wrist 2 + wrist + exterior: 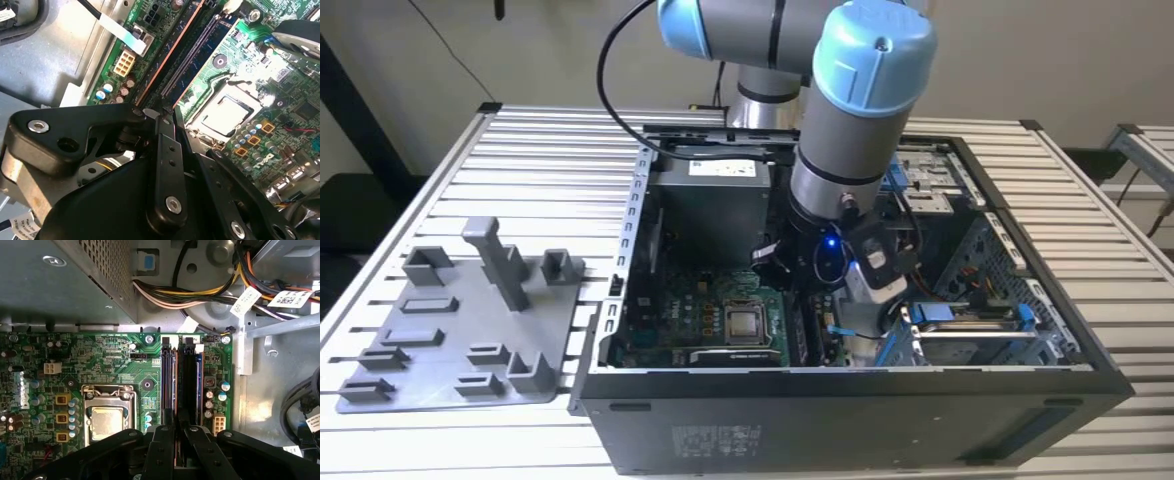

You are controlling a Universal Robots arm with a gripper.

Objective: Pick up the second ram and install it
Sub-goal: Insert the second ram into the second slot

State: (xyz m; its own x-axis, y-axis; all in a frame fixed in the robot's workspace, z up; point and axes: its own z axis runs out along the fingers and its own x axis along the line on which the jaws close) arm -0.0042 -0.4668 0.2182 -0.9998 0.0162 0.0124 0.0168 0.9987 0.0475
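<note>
**Gripper down over the memory slots, ram edge-on between its fingers**

In the exterior view the arm's wrist and a camera housing block the gripper (803,300), so its fingertips and whatever they carry are hidden inside the open computer case (1067,350). The grey fixture plate (454,340) lies on the table at the exterior view's left, well apart from the case.

Both wrist views look past the gripper's black linkage, which cuts off the lower part of each picture. In the first wrist view the fingers (161,452) stand close together with a thin copper-edged strip, the second ram (176,440), pinched between them; it runs on in line with the memory slots (182,380) on the motherboard (115,365). How far it is seated cannot be told. The second wrist view shows the gripper (159,116) at the slot end, the processor socket (225,112) just beside.
</note>
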